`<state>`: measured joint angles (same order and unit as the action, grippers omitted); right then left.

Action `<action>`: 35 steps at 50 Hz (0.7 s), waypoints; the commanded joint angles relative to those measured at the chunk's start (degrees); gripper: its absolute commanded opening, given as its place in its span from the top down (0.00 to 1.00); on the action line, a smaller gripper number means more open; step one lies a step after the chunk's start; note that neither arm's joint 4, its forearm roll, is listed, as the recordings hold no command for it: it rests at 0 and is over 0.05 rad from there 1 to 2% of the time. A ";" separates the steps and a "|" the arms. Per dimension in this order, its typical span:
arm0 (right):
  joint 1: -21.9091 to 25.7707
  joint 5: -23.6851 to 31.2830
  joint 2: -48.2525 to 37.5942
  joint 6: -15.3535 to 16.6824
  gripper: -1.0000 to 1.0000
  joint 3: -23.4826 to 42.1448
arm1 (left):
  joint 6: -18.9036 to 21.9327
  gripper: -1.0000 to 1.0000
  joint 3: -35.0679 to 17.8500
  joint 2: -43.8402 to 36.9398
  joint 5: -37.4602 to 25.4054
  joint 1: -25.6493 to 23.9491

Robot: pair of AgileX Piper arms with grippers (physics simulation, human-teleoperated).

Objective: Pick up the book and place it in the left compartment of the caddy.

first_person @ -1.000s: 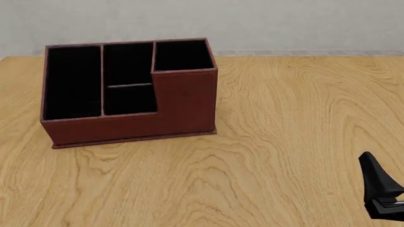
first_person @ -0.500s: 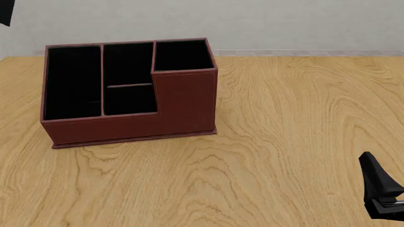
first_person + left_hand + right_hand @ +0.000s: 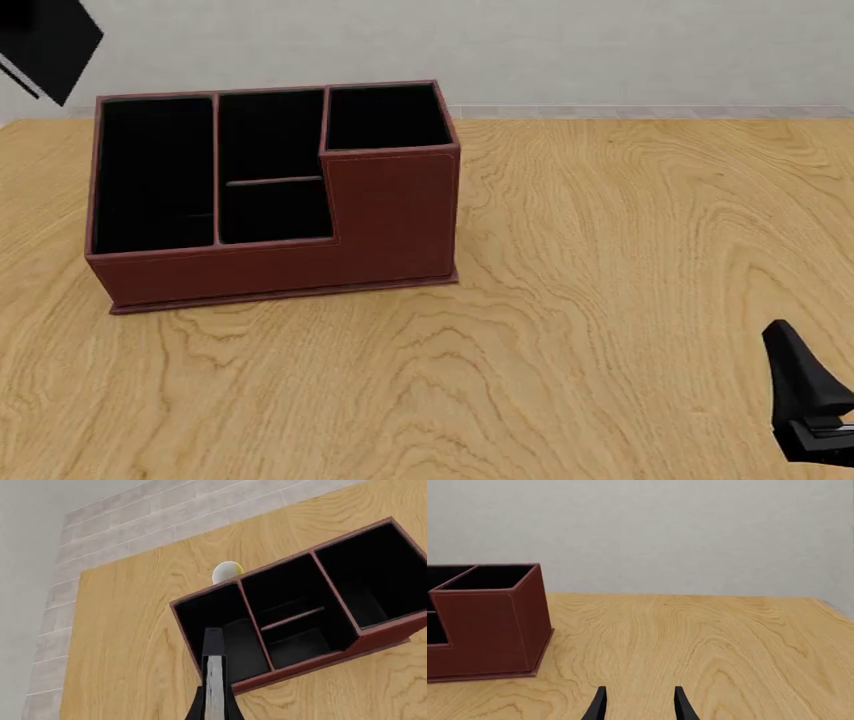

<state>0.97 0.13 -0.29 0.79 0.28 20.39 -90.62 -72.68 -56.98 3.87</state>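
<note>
The black book [image 3: 213, 677] with its white page edge is held edge-on in my left gripper [image 3: 214, 713], which is shut on it. It hangs high above the caddy [image 3: 373, 640], over the near end of the left compartment [image 3: 217, 620]. In the front view the book [image 3: 48, 42] shows as a black shape in the top-left corner, above and left of the reddish-brown caddy [image 3: 387, 215] and its long left compartment [image 3: 154, 175]. My right gripper [image 3: 640, 707] stands open with nothing in it, low at the near right [image 3: 807, 405], far from the caddy [image 3: 490, 625].
A small pale yellow-white round object [image 3: 227, 572] lies on the table just behind the caddy's left compartment. The table's left and far edges meet a tiled floor and a grey wall. Bare wood spreads to the right of the caddy.
The book has come further into the front view's top-left corner, moving right and down toward the caddy. The right arm has not moved.
</note>
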 commanded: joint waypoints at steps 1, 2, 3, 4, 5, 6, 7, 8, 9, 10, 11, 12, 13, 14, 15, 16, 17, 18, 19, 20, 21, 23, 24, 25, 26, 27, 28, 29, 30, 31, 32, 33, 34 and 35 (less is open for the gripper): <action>-0.34 0.01 0.04 -0.32 0.00 0.09 | 1.74 1.00 -1.64 -3.88 -3.47 1.92; -0.34 0.01 0.04 -0.32 0.00 0.09 | 1.75 1.00 -1.62 -3.87 -3.45 1.92; -0.33 -0.03 0.06 -0.33 0.00 0.01 | 1.26 1.00 -1.62 -4.36 -3.85 1.27; -0.31 -0.03 0.07 -0.33 0.00 -0.01 | 0.75 1.00 -1.82 -4.69 -4.09 1.16; -0.30 -0.02 0.09 -0.34 0.00 0.00 | 0.34 1.00 -1.80 -5.18 -4.33 1.48; -0.31 -0.03 0.10 -0.35 0.00 -0.02 | -0.42 1.00 -1.93 -5.69 -4.81 0.98; -0.31 -0.03 0.10 -0.35 0.00 -0.02 | 0.07 1.00 -1.64 -5.47 -4.23 1.46; -0.36 -0.08 0.07 -0.34 0.00 -0.02 | -0.42 1.00 -1.25 -5.98 -4.61 0.43; -0.38 -0.10 0.08 -0.35 0.00 -0.04 | -0.25 1.00 -1.03 -5.89 -4.34 0.64; -0.38 -0.10 0.08 -0.35 0.00 -0.04 | -0.25 1.00 -1.02 -5.88 -4.33 0.65; -0.41 -0.12 0.09 -0.34 0.00 -0.06 | -0.82 1.00 -0.87 -6.64 -4.33 0.57; -0.41 -0.12 0.09 -0.34 0.00 -0.06 | -0.82 1.00 -0.88 -6.65 -4.33 0.57; -0.43 -0.12 0.10 -0.36 0.00 -0.06 | -0.07 1.00 -0.14 -6.81 -3.84 0.97; -0.43 -0.12 0.10 -0.36 0.00 -0.06 | -0.07 1.00 -0.12 -6.80 -3.83 0.98; -0.51 -0.14 0.11 -0.39 0.00 -0.07 | -0.29 1.00 -0.24 -7.07 -3.61 1.09; -0.56 -0.16 0.10 -0.41 0.00 -0.08 | -0.30 1.00 -0.01 -7.36 -3.85 0.78; -0.60 -0.17 0.11 -0.43 0.00 -0.07 | -0.68 1.00 -0.32 -7.52 -3.63 0.60; -0.62 -0.17 0.11 -0.43 0.00 -0.07 | -0.83 1.00 -0.39 -7.80 -3.66 0.68; -0.64 -0.19 0.10 -0.43 0.00 -0.08 | -1.11 1.00 -0.37 -8.07 -3.61 0.29; -0.63 -0.18 0.10 -0.44 0.00 -0.08 | -1.24 1.00 -0.37 -8.27 -3.44 0.64; -0.63 -0.18 0.10 -0.46 0.00 -0.08 | -1.27 1.00 -0.13 -8.40 -3.30 0.49; -0.61 -0.17 0.09 -0.50 0.00 -0.09 | -1.65 1.00 0.08 -8.80 -3.08 0.26; -0.61 -0.17 0.09 -0.50 0.00 -0.09 | -1.65 1.00 0.08 -8.80 -3.08 0.26; -0.61 -0.19 0.08 -0.52 0.00 -0.12 | -2.00 1.00 0.11 -9.09 -3.11 0.05; -0.60 -0.17 0.06 -0.51 0.00 -0.08 | -2.16 1.00 0.29 -9.30 -2.87 0.18; -0.59 -0.12 0.05 -0.50 0.00 -0.02 | -2.17 1.00 0.46 -9.39 -2.60 0.25; -0.56 -0.07 0.03 -0.48 0.00 0.04 | -2.38 1.00 0.56 -9.65 -2.59 0.13; -0.53 -0.09 0.02 -0.46 0.00 0.02 | -3.47 1.00 0.12 -10.34 -2.82 1.09; -0.51 -0.11 0.02 -0.45 0.00 -0.01 | -3.62 1.00 0.32 -10.76 -3.12 1.05; -0.47 -0.05 0.04 -0.42 0.00 0.04 | -3.38 1.00 0.32 -10.57 -2.53 0.65; -0.47 -0.05 0.04 -0.42 0.00 0.04 | -3.52 1.00 0.22 -10.70 -2.49 0.61; -0.45 -0.03 0.05 -0.42 0.00 0.09 | -3.95 1.00 0.06 -10.96 -2.68 0.26; -0.47 -0.11 0.04 -0.41 0.00 0.05 | -4.02 1.00 -0.08 -11.11 -2.56 0.32; -0.49 -0.14 0.05 -0.42 0.00 0.03 | -4.40 1.00 -0.39 -11.36 -2.64 0.26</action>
<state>0.47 0.02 -0.24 0.37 0.27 17.16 -90.16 -82.30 -60.05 4.38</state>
